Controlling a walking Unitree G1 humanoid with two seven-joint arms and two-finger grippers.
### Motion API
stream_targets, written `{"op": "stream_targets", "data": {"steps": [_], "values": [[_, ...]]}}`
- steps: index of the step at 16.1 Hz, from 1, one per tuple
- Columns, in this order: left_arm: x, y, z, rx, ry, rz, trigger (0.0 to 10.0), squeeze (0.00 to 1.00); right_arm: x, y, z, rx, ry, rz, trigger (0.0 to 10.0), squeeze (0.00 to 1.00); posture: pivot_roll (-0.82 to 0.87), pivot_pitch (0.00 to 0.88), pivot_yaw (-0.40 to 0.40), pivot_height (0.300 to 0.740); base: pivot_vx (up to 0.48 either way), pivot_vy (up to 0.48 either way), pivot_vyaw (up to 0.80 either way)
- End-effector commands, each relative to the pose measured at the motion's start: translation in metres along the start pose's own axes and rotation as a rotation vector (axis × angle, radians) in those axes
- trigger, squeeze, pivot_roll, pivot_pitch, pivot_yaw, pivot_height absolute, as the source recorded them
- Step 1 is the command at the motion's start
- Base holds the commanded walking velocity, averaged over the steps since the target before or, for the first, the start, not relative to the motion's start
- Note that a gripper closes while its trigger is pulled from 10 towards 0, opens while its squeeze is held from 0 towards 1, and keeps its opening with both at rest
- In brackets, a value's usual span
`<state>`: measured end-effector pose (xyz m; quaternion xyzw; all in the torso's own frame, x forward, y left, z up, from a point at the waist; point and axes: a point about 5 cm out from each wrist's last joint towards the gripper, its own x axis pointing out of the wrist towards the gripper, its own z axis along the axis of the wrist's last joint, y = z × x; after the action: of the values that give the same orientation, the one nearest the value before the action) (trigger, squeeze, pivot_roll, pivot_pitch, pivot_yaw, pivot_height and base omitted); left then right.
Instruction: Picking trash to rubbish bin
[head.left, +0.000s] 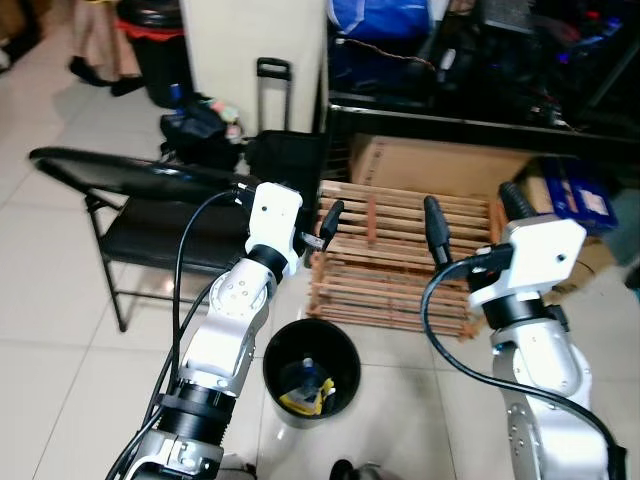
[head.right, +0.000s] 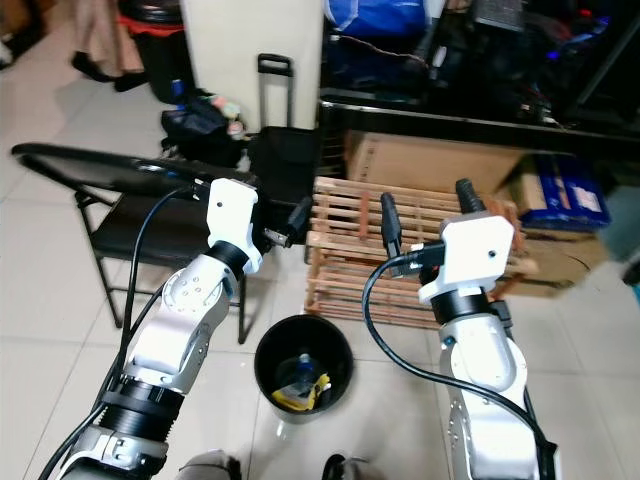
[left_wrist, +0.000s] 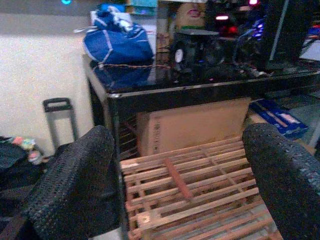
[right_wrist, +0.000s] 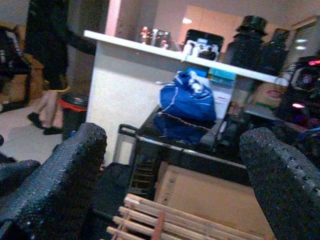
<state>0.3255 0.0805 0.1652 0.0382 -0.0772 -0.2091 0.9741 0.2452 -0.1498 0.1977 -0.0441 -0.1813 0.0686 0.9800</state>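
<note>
While you are looking down between the two raised arms, you are seeing the rubbish bin (head.left: 311, 372), a round black bin standing on the pale tiled floor (head.left: 60, 260) directly below and between them, with yellow and blue trash (head.left: 305, 390) lying in its bottom. Your left gripper (head.left: 322, 226) is hanging above the bin's far left side with its fingers spread wide and nothing between them. Your right gripper (head.left: 475, 222) is hovering to the right, its two black fingers (right_wrist: 55, 185) likewise standing far apart and holding nothing. Just beyond the bin, a wooden slatted crate (head.left: 400, 260) is lying on the floor, and both grippers are pointing over it. Behind the crate, a brown cardboard box (head.left: 430, 165) is resting under a black table (left_wrist: 200, 85) that is carrying a blue bag (left_wrist: 117, 42). To your left, a black folding chair (head.left: 150, 230) is standing close to the left arm, with a black wheeled case (head.left: 280, 140) behind it. A person's legs (head.left: 95, 40) are showing at the far left.
</note>
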Motion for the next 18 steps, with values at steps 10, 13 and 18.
{"op": "stream_targets", "data": {"steps": [10, 13, 18], "values": [[0.013, -0.016, 0.006, -0.071, -0.013, -0.069, 10.0, 0.0, -0.004, -0.009, 0.01, -0.025, 0.032, -0.043, 10.0, 0.0, 0.15, 0.071, -0.092, 0.74, 0.0, 0.0, -0.8], [0.017, -0.016, 0.006, -0.079, -0.007, -0.064, 10.0, 0.0, -0.002, -0.008, 0.01, -0.025, 0.034, -0.042, 10.0, 0.0, 0.15, 0.062, -0.092, 0.74, 0.0, 0.0, -0.8], [0.018, -0.013, 0.005, -0.101, -0.006, -0.065, 10.0, 0.0, -0.001, -0.01, 0.011, -0.035, 0.032, -0.056, 10.0, 0.0, 0.15, 0.06, -0.092, 0.74, 0.0, 0.0, -0.8]]}}
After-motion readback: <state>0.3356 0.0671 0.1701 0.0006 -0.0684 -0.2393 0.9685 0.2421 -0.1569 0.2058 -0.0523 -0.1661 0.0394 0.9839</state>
